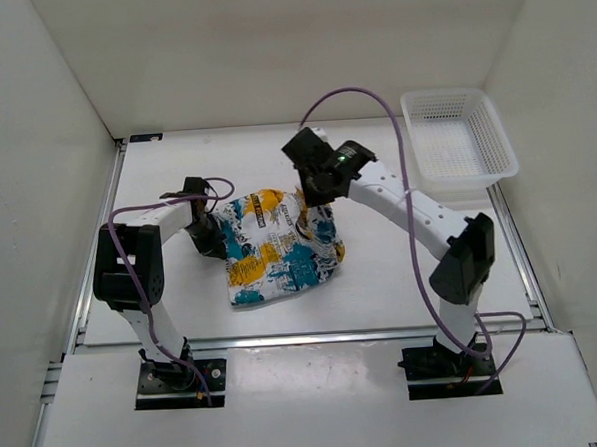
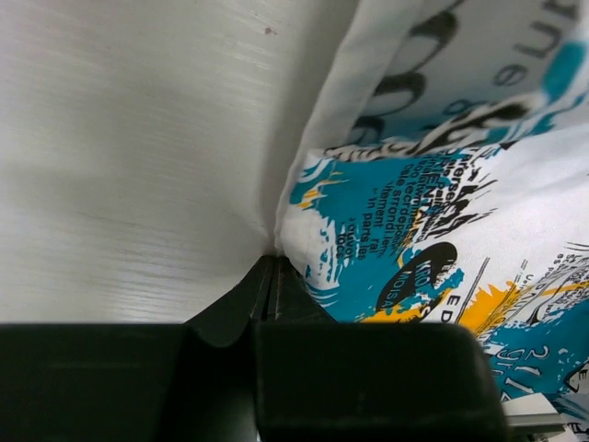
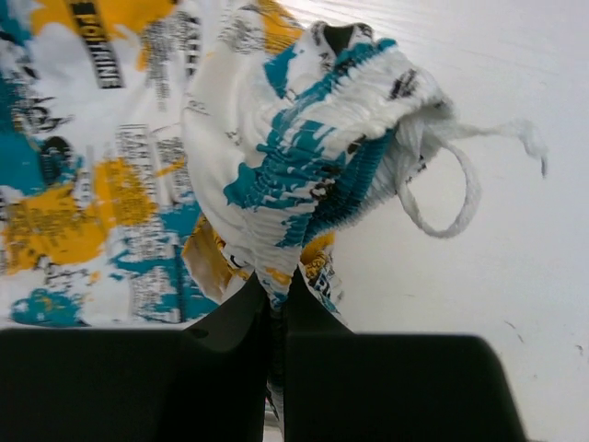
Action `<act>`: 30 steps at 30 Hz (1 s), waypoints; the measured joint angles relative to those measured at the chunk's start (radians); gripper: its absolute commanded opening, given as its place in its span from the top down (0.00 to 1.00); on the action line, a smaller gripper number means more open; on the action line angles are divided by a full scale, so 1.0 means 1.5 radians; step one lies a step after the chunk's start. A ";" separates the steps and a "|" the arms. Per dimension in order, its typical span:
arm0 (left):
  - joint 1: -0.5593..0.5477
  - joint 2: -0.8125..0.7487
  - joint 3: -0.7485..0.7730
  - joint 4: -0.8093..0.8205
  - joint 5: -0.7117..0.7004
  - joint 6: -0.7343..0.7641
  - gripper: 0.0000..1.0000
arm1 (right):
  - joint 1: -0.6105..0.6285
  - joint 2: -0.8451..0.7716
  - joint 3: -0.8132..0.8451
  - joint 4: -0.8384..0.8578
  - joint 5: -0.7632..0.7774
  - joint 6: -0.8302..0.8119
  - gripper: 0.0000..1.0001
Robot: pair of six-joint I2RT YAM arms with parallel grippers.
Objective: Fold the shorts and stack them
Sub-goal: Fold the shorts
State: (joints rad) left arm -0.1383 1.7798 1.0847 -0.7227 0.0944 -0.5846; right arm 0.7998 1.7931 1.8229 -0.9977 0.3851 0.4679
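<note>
While the white tabletop (image 1: pixel 402 288) fills most of the top view, just one garment lies on it: the shorts (image 1: pixel 280 246), a crumpled heap near the middle, slightly toward the left edge. The left arm (image 1: pixel 130 262) reaches in from the left and the right arm (image 1: pixel 418 212) from the right, so the heap lies between them. The right wrist covers its far right part from above. Two purple cables (image 1: pixel 372 97) run along the arms, one each. One white mesh basket (image 1: pixel 460 178) sits in the far right corner, well apart from the fabric.

The left gripper (image 2: pixel 274 262) meets the heap's left edge, jaws pressed together with the cloth's edge at their tips. The right gripper (image 3: pixel 276 285) pinches a fold of the gathered elastic waistband (image 3: pixel 368 120), jaws nearly touching around it. One white drawstring loop (image 3: pixel 451 184) hangs off that waistband over bare table.

The print carries comic lettering. A white-on-black word beginning "POLIT" shows in the right wrist view; the smaller text is too warped to read.
</note>
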 measured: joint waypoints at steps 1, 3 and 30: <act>-0.001 0.000 0.000 0.001 0.000 -0.001 0.90 | 0.017 0.024 0.032 -0.005 0.000 0.003 1.00; -0.002 0.001 0.001 0.001 0.000 -0.002 0.90 | 0.048 0.076 0.097 -0.010 -0.001 0.008 1.00; 0.054 -0.080 0.023 -0.053 0.031 0.027 0.32 | 0.120 0.231 0.104 0.189 -0.228 0.022 0.36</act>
State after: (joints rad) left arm -0.0566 1.6592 1.1198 -0.8017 0.1413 -0.5442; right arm 0.9798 2.1399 1.9781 -0.7139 0.0425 0.5007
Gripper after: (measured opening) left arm 0.708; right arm 0.691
